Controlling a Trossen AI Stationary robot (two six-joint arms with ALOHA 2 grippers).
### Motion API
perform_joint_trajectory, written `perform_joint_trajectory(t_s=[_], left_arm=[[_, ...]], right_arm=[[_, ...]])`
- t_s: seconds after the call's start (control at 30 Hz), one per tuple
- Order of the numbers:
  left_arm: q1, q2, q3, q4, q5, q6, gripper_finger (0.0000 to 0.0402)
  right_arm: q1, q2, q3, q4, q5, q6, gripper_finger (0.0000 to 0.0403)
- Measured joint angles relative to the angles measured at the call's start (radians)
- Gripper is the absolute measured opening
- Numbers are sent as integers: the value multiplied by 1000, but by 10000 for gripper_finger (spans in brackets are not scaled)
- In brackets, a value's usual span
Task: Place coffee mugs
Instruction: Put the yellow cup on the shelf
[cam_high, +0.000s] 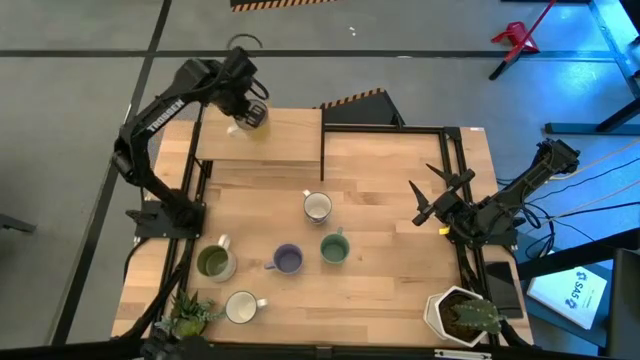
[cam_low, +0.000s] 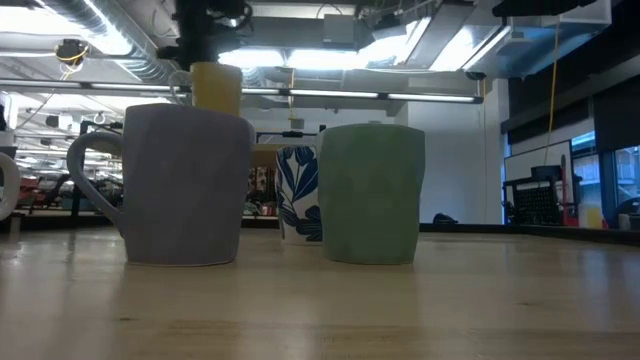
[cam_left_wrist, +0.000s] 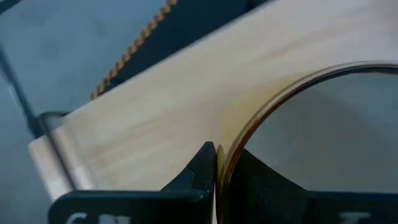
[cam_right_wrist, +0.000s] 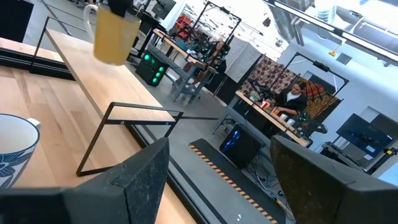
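Yellow mug (cam_high: 250, 117) held over raised shelf (cam_high: 280, 140).
Left claw (cam_high: 243, 107) is clamped on its rim; thin pinch, could slip or tip at release. Right claw (cam_high: 432, 197) parked apart.

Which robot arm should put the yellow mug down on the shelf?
The left one, probably. Its gripper already pinches the rim of the yellow mug right above the raised wooden shelf. The right gripper waits open at the table's right side, holding nothing, far from the shelf.

grey floor (cam_high: 80, 30) around the wooden table (cam_high: 380, 290); ceiling strip lights (cam_low: 330, 97), workbenches (cam_right_wrist: 186, 53) beyond.
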Motion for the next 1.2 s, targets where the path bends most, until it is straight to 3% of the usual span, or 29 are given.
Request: perform_joint_trajectory(t_s=[0.6,1.2], left_arm=[[290,0,-1,-9,-18,56,19],[317,113,-2,38,30,100,19]], right_arm=[[0,0,0,-22,0,0,271],[0,0,0,-23,0,0,271]])
